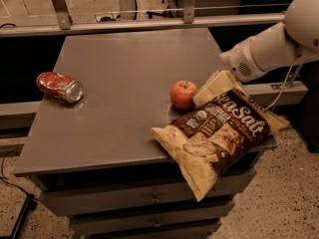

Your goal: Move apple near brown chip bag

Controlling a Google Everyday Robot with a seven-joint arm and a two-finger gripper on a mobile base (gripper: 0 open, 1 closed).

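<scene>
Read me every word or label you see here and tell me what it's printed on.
"Sea Salt": large white lettering on the brown chip bag.
Smaller bag print: too blurred to read.
Markings on the red can: unreadable.
No text on the apple or the tool beside it.

place: lab | cues: drawer cabinet [149,198], metal railing [149,25] | tool [212,87]: beside apple [183,94]

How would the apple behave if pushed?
Apple is round and sits stem-up on the flat table, so it will likely roll if nudged. Its smooth skin probably slips under glancing contact. It looks rigid, so it should not deform. Gripper is beside it, over the bag edge.
</scene>
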